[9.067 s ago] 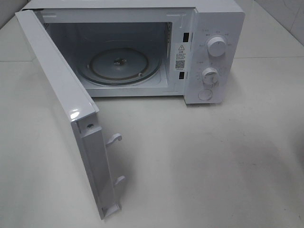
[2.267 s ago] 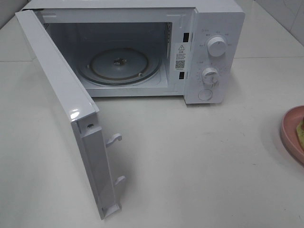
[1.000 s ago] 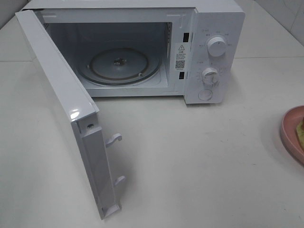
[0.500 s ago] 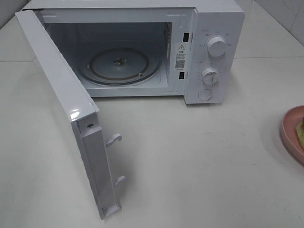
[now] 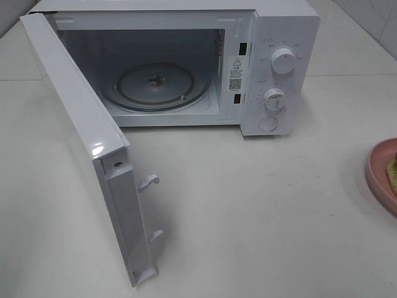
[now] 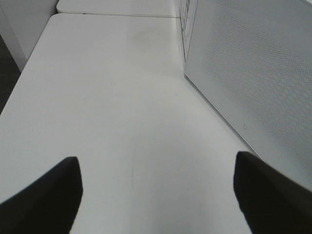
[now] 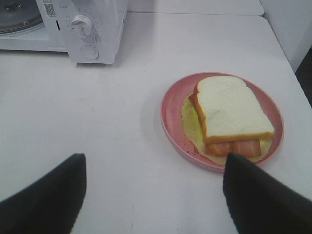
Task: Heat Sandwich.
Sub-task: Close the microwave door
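Observation:
The sandwich [image 7: 234, 109], white bread over orange and yellowish layers, lies on a round pink plate [image 7: 168, 112] on the white table. In the right wrist view my right gripper [image 7: 155, 161] stands open just short of the plate, with nothing between its dark fingers [image 7: 44, 195]. In the high view only a sliver of the sandwich [image 5: 392, 169] and plate [image 5: 375, 167] shows at the right edge. The left gripper [image 6: 156, 161] is open over bare table, beside the outer face of the microwave door [image 6: 253, 73]. Neither arm shows in the high view.
The white microwave [image 5: 279, 37] stands at the back with its door [image 5: 74, 112] swung wide toward the front left. Its glass turntable [image 5: 155, 87] is bare. Two knobs and a round button sit on its right panel [image 7: 85, 24]. The table edge lies left of the left gripper.
The pink plate with the sandwich came into the high view at the right edge since the oldest frame. Over the last second nothing visibly moved.

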